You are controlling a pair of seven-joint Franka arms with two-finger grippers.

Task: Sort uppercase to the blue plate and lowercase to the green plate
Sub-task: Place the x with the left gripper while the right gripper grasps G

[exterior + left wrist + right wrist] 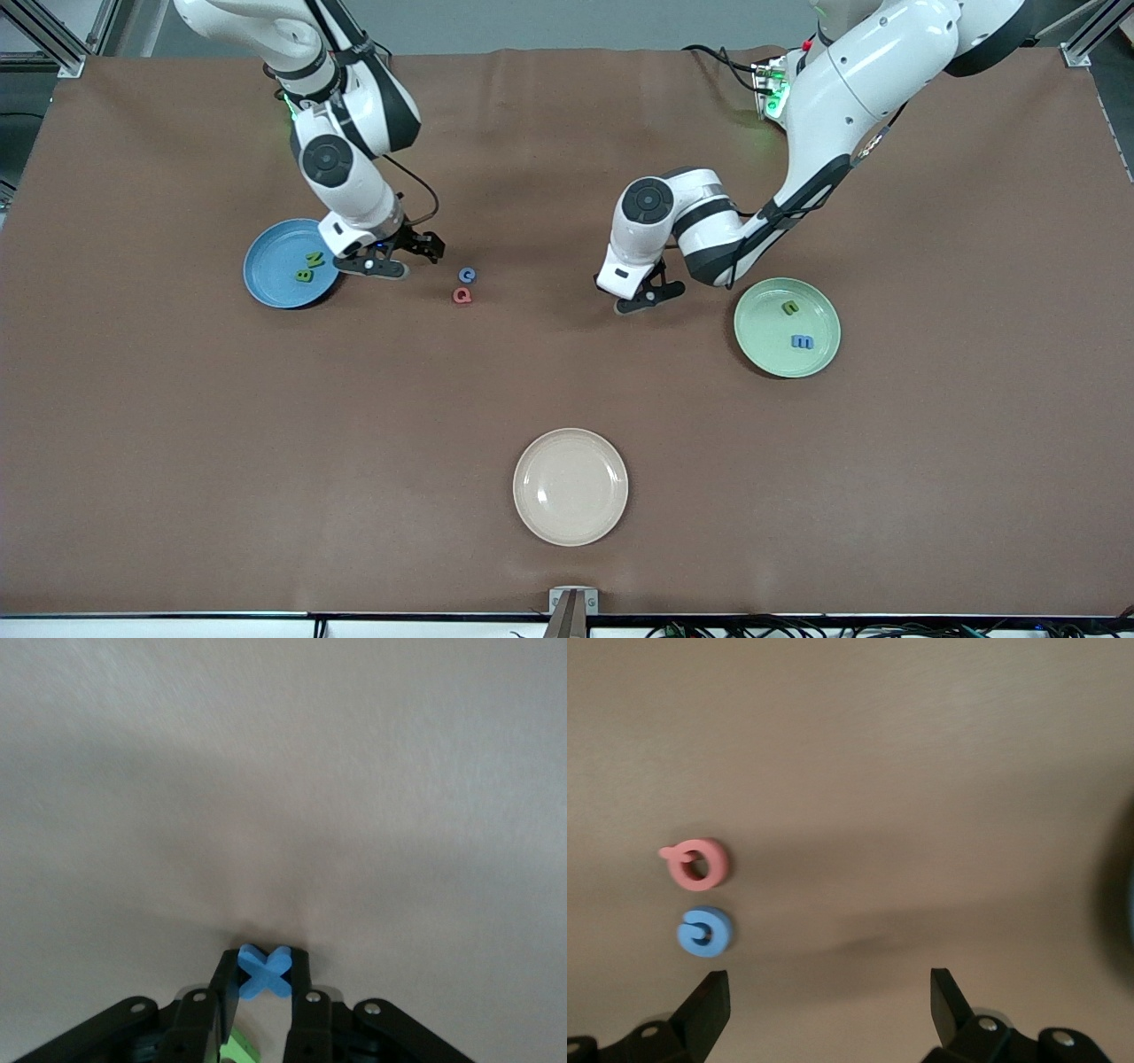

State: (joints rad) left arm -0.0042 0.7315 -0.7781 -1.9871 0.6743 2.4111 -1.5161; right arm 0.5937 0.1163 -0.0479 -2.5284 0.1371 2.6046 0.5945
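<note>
Nearest the front camera sits a cream plate [570, 486], bare, on the brown table [177, 461]. Farther from that camera, toward the left arm's end, the green plate [787, 327] carries a blue m-like letter [802, 341] and a small green letter [789, 307].

Beside that plate, toward the table's middle, the left arm folds down sharply at the elbow, its wrist bent so the left gripper [640, 303] is low at the table surface. Its fingers [301, 992] are clamped onto the blue x [265, 971]; a scrap of green foam [237, 1050] shows under the gripper in the left wrist view.

Near the middle lie the pinkish-red Q [462, 295] and, just beside it and slightly farther from the front camera, the blue G [467, 276], both on bare table.

The right arm reaches steeply down from its base, and the right gripper [387, 263] hangs at the rim of the blue plate [270, 275], jaws spread wide with nothing between them. On that plate rest the green B [304, 275] and green N [314, 260], close together.
</note>
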